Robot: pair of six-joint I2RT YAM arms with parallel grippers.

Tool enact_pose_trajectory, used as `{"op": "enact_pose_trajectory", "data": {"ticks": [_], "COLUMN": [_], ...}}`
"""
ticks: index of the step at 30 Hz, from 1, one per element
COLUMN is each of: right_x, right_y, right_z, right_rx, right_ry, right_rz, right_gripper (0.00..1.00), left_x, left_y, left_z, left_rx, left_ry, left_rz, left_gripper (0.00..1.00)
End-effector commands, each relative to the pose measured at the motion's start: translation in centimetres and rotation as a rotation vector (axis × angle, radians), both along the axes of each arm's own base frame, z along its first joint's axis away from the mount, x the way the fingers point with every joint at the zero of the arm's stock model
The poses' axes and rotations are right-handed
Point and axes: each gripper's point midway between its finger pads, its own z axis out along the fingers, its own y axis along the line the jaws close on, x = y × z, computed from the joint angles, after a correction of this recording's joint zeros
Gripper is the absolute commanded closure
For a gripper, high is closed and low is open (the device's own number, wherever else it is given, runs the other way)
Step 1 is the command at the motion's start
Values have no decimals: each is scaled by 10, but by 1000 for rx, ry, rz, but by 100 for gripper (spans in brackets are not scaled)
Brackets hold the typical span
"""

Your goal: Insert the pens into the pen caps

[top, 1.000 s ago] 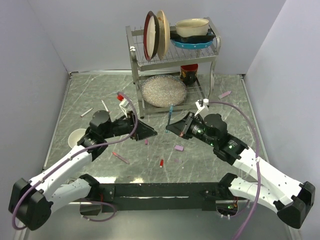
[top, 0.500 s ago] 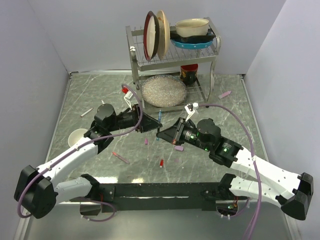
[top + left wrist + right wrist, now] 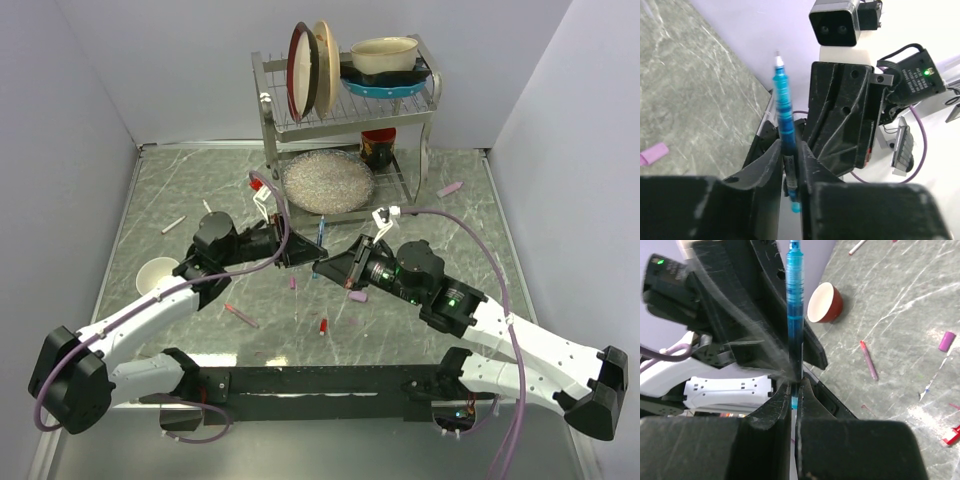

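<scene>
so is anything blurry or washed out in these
Right wrist: the blue pen is sharp, the dark left claw behind it is smeared. Left wrist: the near fingers are soft and dark, the pen a little blurred. Top external: even light, all crisp, only soft shadows.

A grey-green marbled tabletop (image 3: 180, 190) is stretching across the cell, its veins showing white. Plain pale walls are closing it in: a left wall (image 3: 60, 150), a back wall (image 3: 180, 60) and a right wall (image 3: 580, 120). A two-tier metal wire dish rack (image 3: 400, 108) is standing near the back wall. Soft, even light is falling from above, leaving only faint shadows.
</scene>
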Motion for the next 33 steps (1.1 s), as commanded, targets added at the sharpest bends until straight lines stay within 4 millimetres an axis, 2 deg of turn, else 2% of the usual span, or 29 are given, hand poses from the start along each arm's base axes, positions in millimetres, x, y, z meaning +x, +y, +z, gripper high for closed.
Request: {"op": "enact_pose_trajectory", "data": {"ticks": [1, 2, 4, 5, 7, 8, 9, 10, 11, 12, 13, 14, 15, 16, 17, 18, 19, 20, 21, 22, 23, 24, 25, 27, 28, 30, 31, 32, 33], "right_x": [1, -1, -2, -2, 1, 2, 8, 10, 17, 23, 39, 43, 57, 62, 69, 87, 94, 101, 113, 118, 126, 129, 134, 142, 147, 158, 163, 170, 175], "right_y": [-2, -1, -1, -1, -6, -9, -17, -21, -31, -41, -58, -70, -86, -100, -110, -136, -149, -171, -196, -213, -241, -258, -286, -309, -331, -347, -369, -374, -376], "right_z": [12, 12, 13, 11, 8, 1, -4, -11, -27, -35, -43, -57, -64, -78, -79, -90, -95, -94, -102, -104, -98, -104, -105, -113, -113, -125, -121, -136, -141], "right_rx": [31, 34, 33, 25, 10, -10, -32, -55, -108, -140, -182, -238, -260, -314, -333, -386, -426, -478, -549, -594, -651, -698, -715, -747, -732, -715, -691, -705, -684], "right_ry": [-56, -60, -67, -61, -60, -50, -50, -49, -33, -20, -9, 28, 63, 102, 124, 164, 190, 208, 230, 240, 220, 241, 267, 289, 314, 390, 418, 473, 508], "right_rz": [-10, 1, 8, 7, -23, -36, -84, -107, -161, -220, -332, -373, -452, -495, -534, -626, -673, -749, -824, -882, -1009, -1071, -1163, -1194, -1254, -1265, -1320, -1307, -1289], "right_gripper": [100, 100, 91, 75, 56, 44, 39, 36, 33, 32, 32, 32, 32, 32, 32, 33, 34, 34, 34, 36, 36, 37, 40, 43, 44, 46, 47, 47, 48], "left_x": [-6, -7, -10, -11, -5, 0, 6, 16, 22, 27, 35, 38, 37, 40, 42, 45, 44, 39, 44, 43, 41, 43, 43, 40, 40, 38, 38, 37, 37], "left_y": [-1, -2, -4, -4, -1, 1, 5, 11, 17, 24, 33, 39, 45, 52, 56, 64, 68, 75, 80, 84, 90, 95, 99, 102, 103, 106, 107, 108, 109], "left_z": [15, 14, 15, 14, 20, 10, 24, 24, 16, 28, 31, 33, 36, 32, 28, 23, 21, 13, 14, 11, 7, 8, 6, 13, 15, 17, 18, 21, 22], "left_rx": [-62, -64, -73, -68, -52, 4, 17, 50, 111, 129, 146, 156, 173, 201, 231, 271, 279, 285, 280, 280, 282, 286, 304, 304, 299, 300, 300, 296, 295], "left_ry": [-14, -7, 2, 8, -41, 3, -83, -93, -61, -131, -144, -156, -186, -187, -200, -241, -255, -274, -300, -311, -323, -324, -318, -356, -369, -375, -378, -390, -394], "left_rz": [-33, -45, -75, -81, -64, -37, -6, 37, 78, 105, 140, 151, 157, 183, 206, 263, 285, 311, 363, 388, 417, 448, 470, 478, 484, 494, 500, 506, 513], "left_gripper": [93, 98, 99, 99, 99, 99, 99, 99, 99, 99, 99, 99, 99, 99, 99, 99, 99, 99, 99, 99, 99, 99, 99, 99, 99, 99, 99, 99, 99]}}
